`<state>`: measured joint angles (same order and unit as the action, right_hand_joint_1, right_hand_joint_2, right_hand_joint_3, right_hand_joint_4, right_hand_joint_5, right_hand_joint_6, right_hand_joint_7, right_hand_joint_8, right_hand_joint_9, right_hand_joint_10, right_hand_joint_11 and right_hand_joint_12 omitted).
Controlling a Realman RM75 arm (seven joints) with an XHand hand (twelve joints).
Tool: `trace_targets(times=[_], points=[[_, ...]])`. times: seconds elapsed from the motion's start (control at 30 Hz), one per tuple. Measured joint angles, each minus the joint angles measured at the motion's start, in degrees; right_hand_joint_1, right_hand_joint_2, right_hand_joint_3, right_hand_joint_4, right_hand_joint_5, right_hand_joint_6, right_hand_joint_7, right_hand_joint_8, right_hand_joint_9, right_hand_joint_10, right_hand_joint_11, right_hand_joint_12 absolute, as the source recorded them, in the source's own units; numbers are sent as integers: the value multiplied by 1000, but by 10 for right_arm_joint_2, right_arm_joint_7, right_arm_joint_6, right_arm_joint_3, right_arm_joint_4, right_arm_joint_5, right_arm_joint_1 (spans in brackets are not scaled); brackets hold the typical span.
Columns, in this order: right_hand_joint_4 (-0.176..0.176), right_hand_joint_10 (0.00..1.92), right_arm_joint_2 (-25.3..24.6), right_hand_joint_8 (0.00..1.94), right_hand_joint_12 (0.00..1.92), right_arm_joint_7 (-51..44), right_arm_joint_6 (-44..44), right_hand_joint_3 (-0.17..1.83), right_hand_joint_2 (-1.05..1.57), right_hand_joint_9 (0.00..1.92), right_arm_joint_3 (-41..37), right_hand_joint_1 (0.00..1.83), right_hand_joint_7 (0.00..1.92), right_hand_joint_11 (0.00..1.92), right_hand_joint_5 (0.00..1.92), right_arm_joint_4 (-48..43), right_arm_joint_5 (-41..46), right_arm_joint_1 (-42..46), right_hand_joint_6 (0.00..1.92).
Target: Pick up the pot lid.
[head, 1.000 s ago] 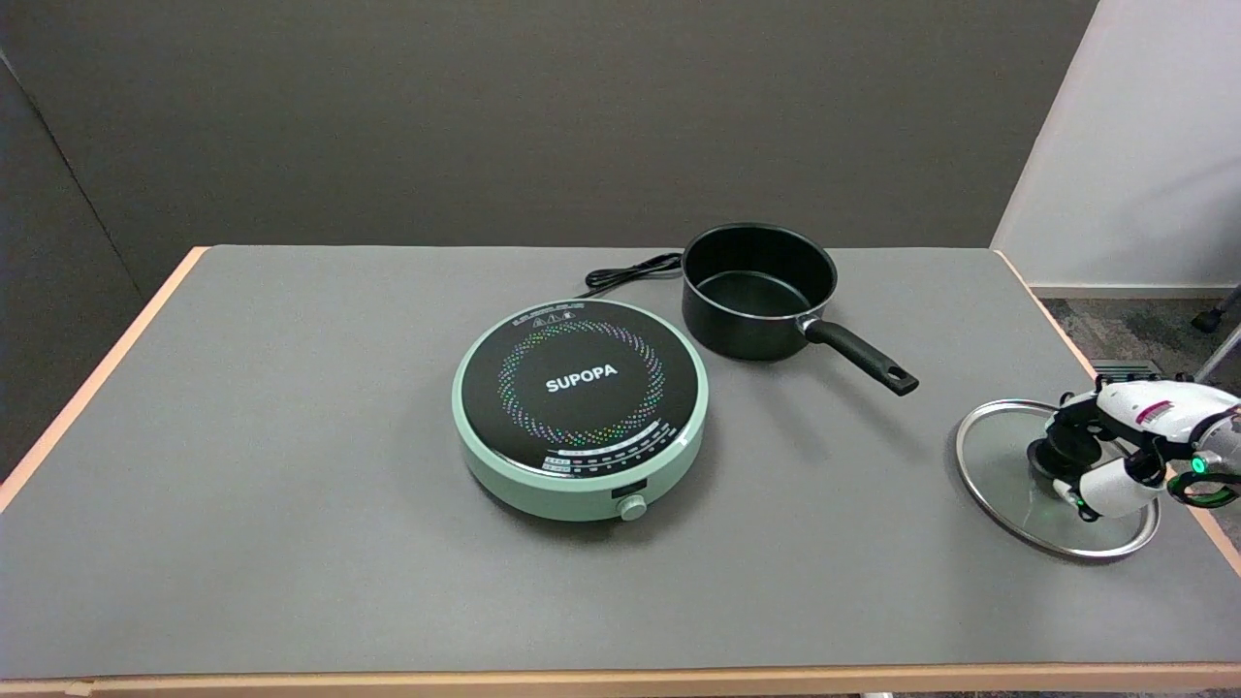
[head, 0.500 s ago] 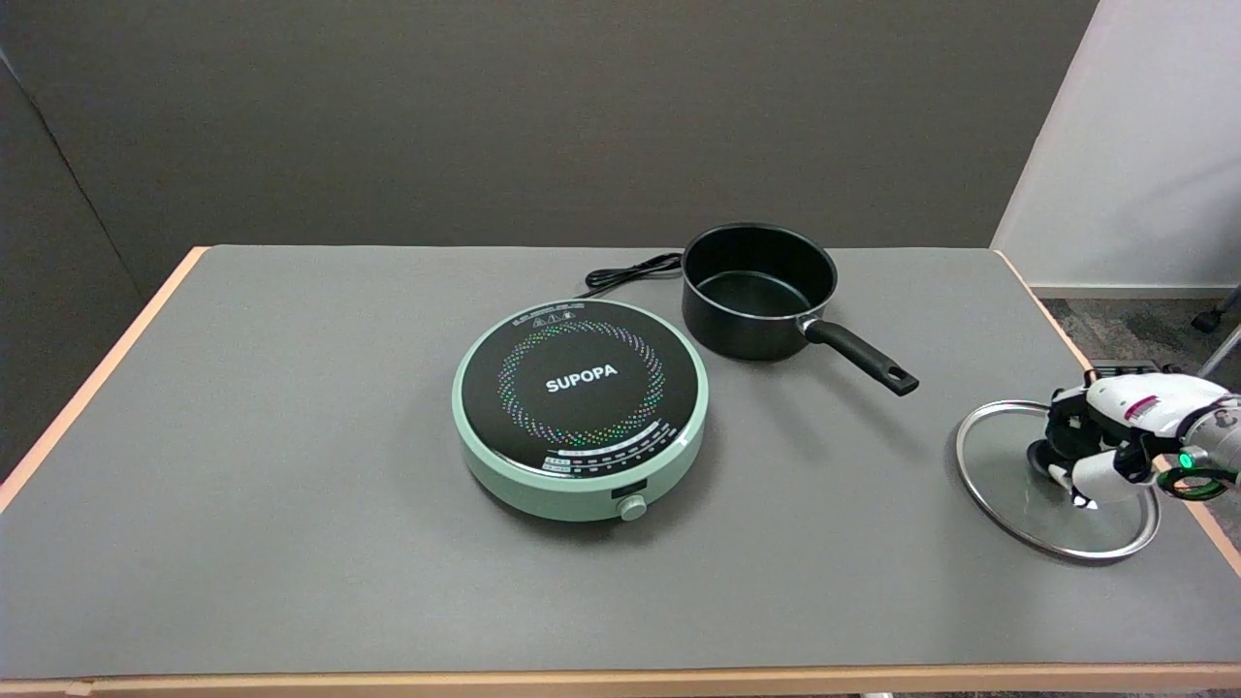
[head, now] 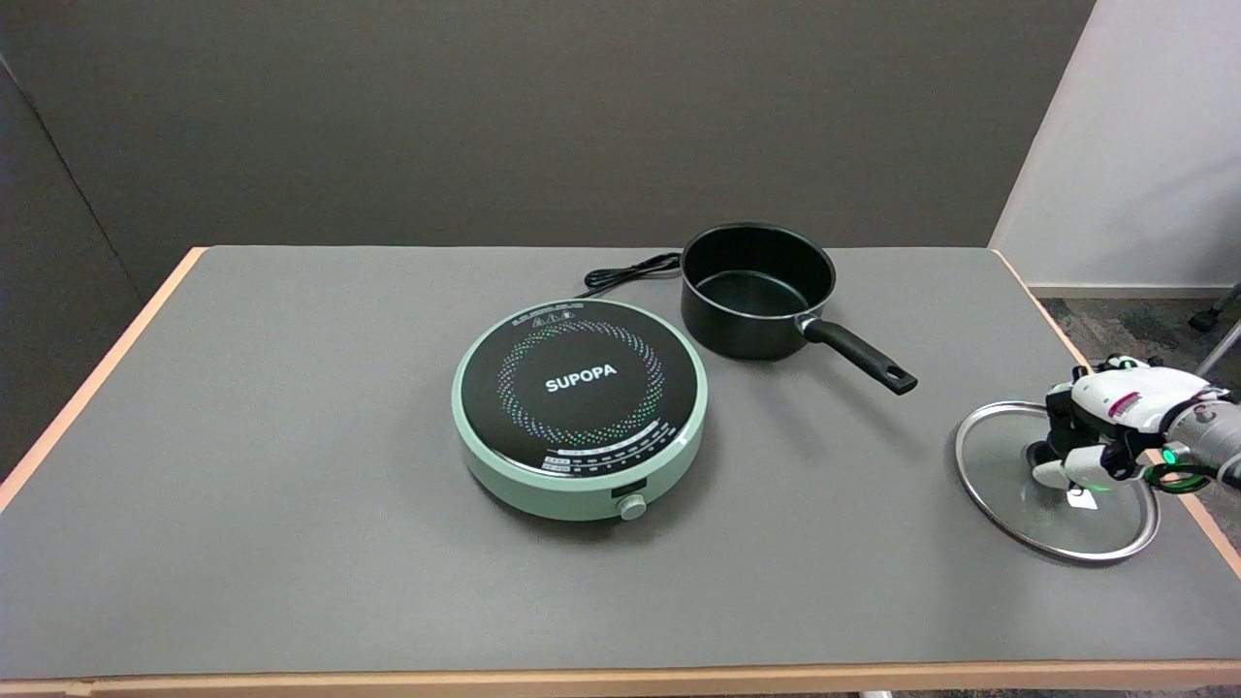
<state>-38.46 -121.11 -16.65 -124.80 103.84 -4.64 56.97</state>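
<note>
The glass pot lid (head: 999, 480), rimmed in metal, lies flat on the grey table near its right edge. My right hand (head: 1094, 436) reaches in from the right and sits over the middle of the lid. Its fingers are curled around the lid's black knob (head: 1039, 452), of which only a sliver shows. The thumb presses in from the near side and the other fingers from the far side. The lid's rim still rests on the table all round.
A black saucepan (head: 756, 291) stands at the back, its handle (head: 858, 357) pointing toward the lid. A green induction cooker (head: 580, 407) sits mid-table with its cable (head: 625, 273) behind. The table's right edge (head: 1214, 533) runs close beside the lid.
The thumb and fingers have drawn together around the knob, and the hand has hardly shifted. The lid has not moved.
</note>
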Motion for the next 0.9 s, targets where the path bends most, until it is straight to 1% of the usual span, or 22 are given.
trace_targets(times=[0.07, 0.13, 0.2, 0.27, 0.37, 0.47, 0.6, 0.7, 0.77, 0.83, 0.9], points=[[-72, 1791, 1, 1428, 1826, 0, 2, 188, 1193, 592, 5, 1149, 806, -1, 563, -3, -3, -5, 1512], [-81, 1806, 2, 1419, 1801, 0, 4, 145, 1212, 596, 9, 1152, 812, 0, 560, -6, -6, -11, 1517], [-88, 1822, 3, 1389, 1849, 0, 6, 161, 1195, 632, 14, 1160, 830, -1, 571, -9, -8, -16, 1499], [-85, 1821, 4, 1363, 1884, 0, 8, 180, 1178, 643, 17, 1165, 844, -1, 584, -11, -10, -20, 1485], [-81, 1843, 6, 1342, 1884, 0, 11, 152, 1186, 666, 22, 1165, 853, -1, 593, -14, -13, -24, 1480], [-86, 1858, 7, 1327, 1872, 0, 15, 123, 1194, 674, 26, 1172, 864, 18, 600, -18, -14, -29, 1470], [-97, 1827, 6, 1281, 1921, 0, 20, 139, 1171, 727, 28, 1184, 895, 71, 621, -21, -15, -36, 1440], [-99, 1804, 7, 1285, 1921, 0, 22, 105, 1186, 714, 28, 1188, 893, 87, 619, -22, -15, -41, 1448], [-92, 1778, 7, 1284, 1921, 0, 24, 28, 1227, 678, 27, 1181, 886, 70, 614, -23, -16, -44, 1443], [-95, 1774, 8, 1273, 1921, 0, 26, 34, 1219, 709, 26, 1187, 893, 42, 621, -23, -16, -47, 1433], [-96, 1799, 10, 1265, 1921, 0, 27, 62, 1201, 783, 23, 1193, 897, 17, 627, -24, -16, -51, 1422]])
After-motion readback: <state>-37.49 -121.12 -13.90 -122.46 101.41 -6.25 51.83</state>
